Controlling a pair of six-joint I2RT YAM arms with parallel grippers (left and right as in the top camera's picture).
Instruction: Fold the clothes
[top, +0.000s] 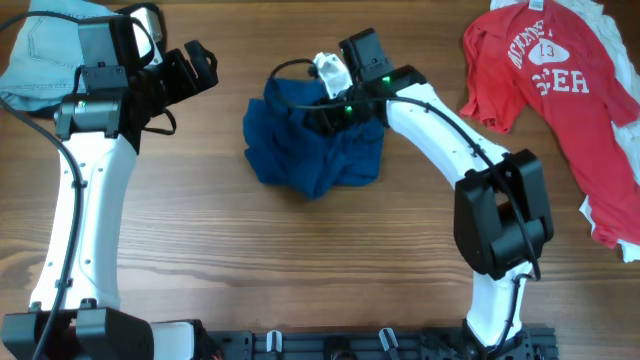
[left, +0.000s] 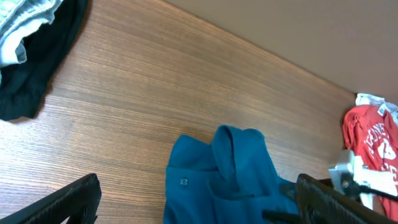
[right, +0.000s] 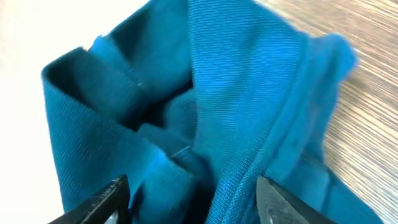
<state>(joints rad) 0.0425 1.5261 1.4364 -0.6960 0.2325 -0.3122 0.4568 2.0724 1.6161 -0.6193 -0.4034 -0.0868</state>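
Two arms reach over the wooden table (top: 300, 260). Seen from overhead, with the table as a clock face, folded pale jeans (top: 35, 50) lie at about ten o'clock, partly under the left arm. In the left wrist view a black garment (left: 28, 81) lies against them. The left gripper (top: 195, 62) hangs above bare wood just right of the jeans. Its jaws are spread wide and hold nothing, and its two fingers (left: 68, 202) show at the lower corners of its own camera's view.

Near the centre, slightly toward twelve o'clock, the dark blue shirt (top: 310, 150) sits in a crumpled heap, its collar and a small button visible from the left wrist. The right gripper (right: 193, 199) is at the middle of the heap. Its fingers (right: 109, 199) stand partly apart with a ridge of blue cloth running between them, and the cloth is not squeezed flat.

At about two o'clock the red T-shirt (top: 540, 70) with white lettering and "13" lies spread out, well apart from the blue shirt. White cloth (top: 606, 29) shows beneath its right edge.
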